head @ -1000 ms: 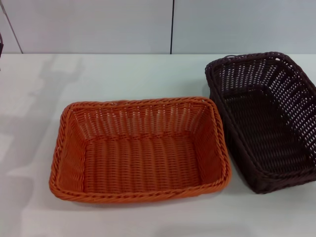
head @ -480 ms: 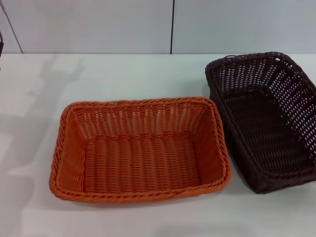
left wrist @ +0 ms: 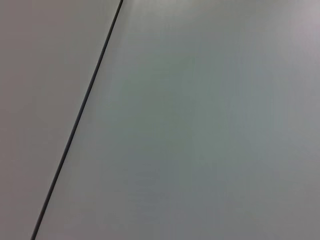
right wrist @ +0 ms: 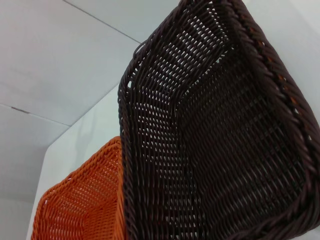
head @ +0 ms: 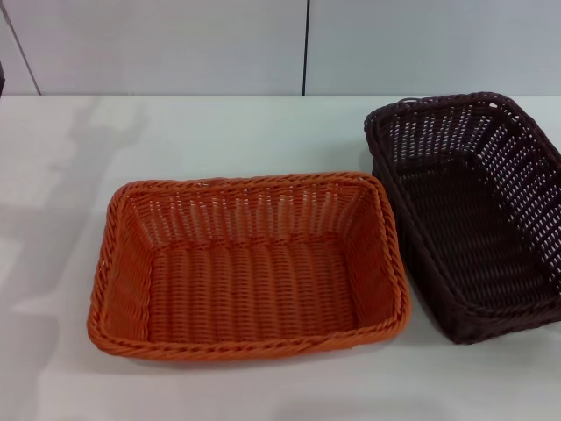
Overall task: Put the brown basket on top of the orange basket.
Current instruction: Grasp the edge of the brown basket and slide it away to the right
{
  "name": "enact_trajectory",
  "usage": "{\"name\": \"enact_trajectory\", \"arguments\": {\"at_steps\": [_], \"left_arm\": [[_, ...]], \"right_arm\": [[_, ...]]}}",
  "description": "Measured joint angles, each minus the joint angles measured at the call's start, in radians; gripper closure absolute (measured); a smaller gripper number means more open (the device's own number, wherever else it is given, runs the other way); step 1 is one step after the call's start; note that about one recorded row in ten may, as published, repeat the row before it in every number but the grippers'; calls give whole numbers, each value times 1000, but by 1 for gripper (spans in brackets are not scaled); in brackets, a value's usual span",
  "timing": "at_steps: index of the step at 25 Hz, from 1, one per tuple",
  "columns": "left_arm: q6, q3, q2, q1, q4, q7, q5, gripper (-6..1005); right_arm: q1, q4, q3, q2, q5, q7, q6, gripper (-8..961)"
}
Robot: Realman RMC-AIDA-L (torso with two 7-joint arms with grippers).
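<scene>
1. Neither of my pincers shows in any picture, so I cannot tell if they are open or closed.
2. From my head I look down at a white table [head: 219, 132] with two baskets on it.
3. The orange basket [head: 248, 264] sits flat on the table, near me and a little to the left of the middle.
4. It is a long box shape with a twisted rim and sides that slope out, and its long side faces me.
5. The brown basket [head: 473, 215] is to the right of the orange one and reaches farther back on the table.
6. It is very dark, almost black, with holes in its woven sides.
7. It is turned a bit, so one corner points to the far left, and its right edge runs out of the picture.
8. The two baskets are just beside each other; the orange basket's right rim comes up to the brown basket's left wall, and I cannot tell if they touch.
9. The brown basket is not on top of the orange basket.
10. My right wrist camera is very near the brown basket [right wrist: 210, 130], which fills most of that picture, with a bit of the orange basket [right wrist: 80, 205] past it.
11. My left wrist camera sees only a pale flat panel [left wrist: 200, 125] with a thin dark line [left wrist: 80, 115] across it.
12. A pale wall [head: 158, 44] with a dark seam stands behind the table.
</scene>
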Motion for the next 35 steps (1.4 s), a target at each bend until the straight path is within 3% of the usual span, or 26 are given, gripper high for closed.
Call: {"name": "enact_trajectory", "arguments": {"at_steps": [25, 35], "left_arm": [[-9, 3, 0, 0, -6, -2, 2, 162], [0, 3, 0, -7, -14, -1, 3, 164]], "right_arm": [[24, 80, 28, -13, -3, -64, -77, 248], [37, 109, 77, -36, -3, -88, -128, 248]]}}
